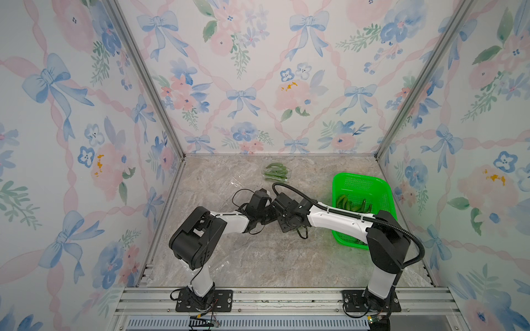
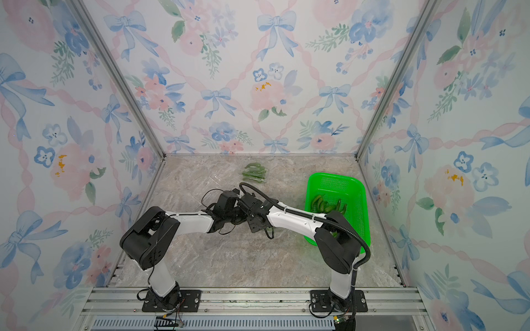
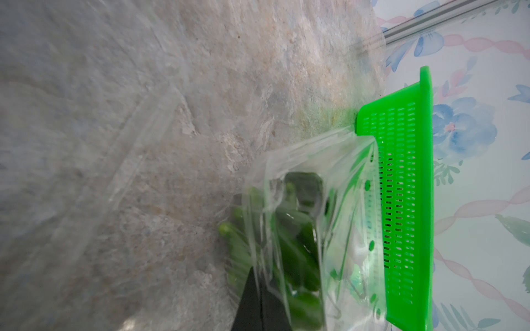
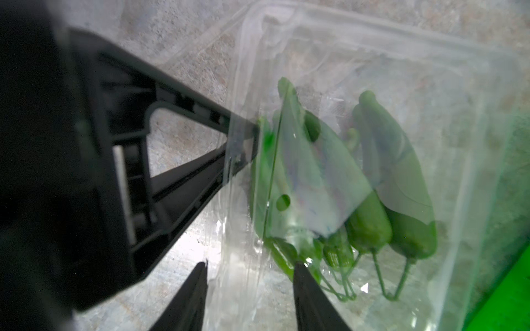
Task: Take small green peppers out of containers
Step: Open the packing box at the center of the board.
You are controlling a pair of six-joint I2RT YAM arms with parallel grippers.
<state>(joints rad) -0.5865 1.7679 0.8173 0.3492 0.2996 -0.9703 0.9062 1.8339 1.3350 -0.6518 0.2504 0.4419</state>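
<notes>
Robot-lab test booth: floral wallpaper panels point(image 1: 258, 71), aluminium frame posts point(image 1: 149, 86), marble-look tabletop point(image 1: 258, 258).

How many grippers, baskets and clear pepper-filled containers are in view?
Grippers: 2 (left gripper, right gripper)
Basket: 1
Filled containers: 2 (back container, held container)
Total: 5

left white-and-black jointed arm point(image 1: 229, 222) and right white-and-black jointed arm point(image 1: 338, 219): both lean inward from their bases, with the wrists nearly touching midway between them. left black parallel gripper point(image 4: 243, 143): fingers converge to a closed tip, pinching the thin wall of a clear plastic container point(image 4: 430, 66). right black parallel gripper point(image 4: 252, 286): fingers apart, just beside the left gripper.
</notes>
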